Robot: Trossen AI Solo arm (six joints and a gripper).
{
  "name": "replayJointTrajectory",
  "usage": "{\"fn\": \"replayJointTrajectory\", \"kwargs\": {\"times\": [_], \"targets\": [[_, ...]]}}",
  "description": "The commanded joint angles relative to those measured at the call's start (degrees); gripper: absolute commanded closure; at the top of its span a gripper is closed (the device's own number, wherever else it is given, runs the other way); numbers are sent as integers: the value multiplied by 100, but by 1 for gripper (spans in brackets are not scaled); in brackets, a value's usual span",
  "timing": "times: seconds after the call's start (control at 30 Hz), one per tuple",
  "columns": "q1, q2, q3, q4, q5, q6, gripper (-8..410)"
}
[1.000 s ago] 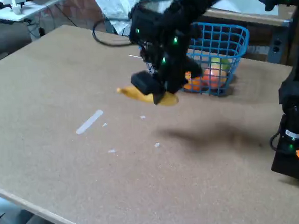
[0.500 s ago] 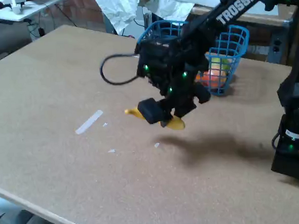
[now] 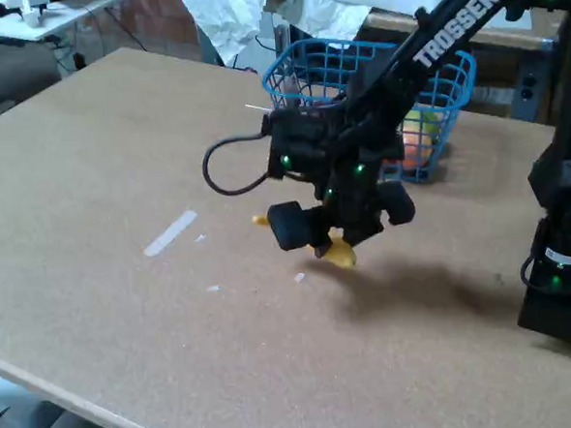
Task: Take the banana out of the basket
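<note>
Brown table (image 3: 118, 166), blue basket (image 3: 442, 78) at the back partly behind the arm, gripper (image 3: 328, 239) now lower and nearer than before, clamped on the banana (image 3: 340, 255), mostly hidden, only tips showing

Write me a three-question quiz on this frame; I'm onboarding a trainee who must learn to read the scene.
1. True or false: the banana lies inside the basket.
2. What is the gripper doing? A) hanging open over the basket B) shut on the banana above the table C) resting on the white tape strip
3. Fill in: fruit left in the basket shows at its ___ end in the fixed view.

Key: 1 false, it is outside, held at the gripper. 2 B. 3 right.
</note>
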Motion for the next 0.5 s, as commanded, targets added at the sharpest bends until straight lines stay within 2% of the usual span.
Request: {"fn": "replayJointTrajectory", "kwargs": {"times": [0.0,0.47], "targets": [[7,151,0,131,133,289,323],[4,824,0,691,275,404,323]]}}
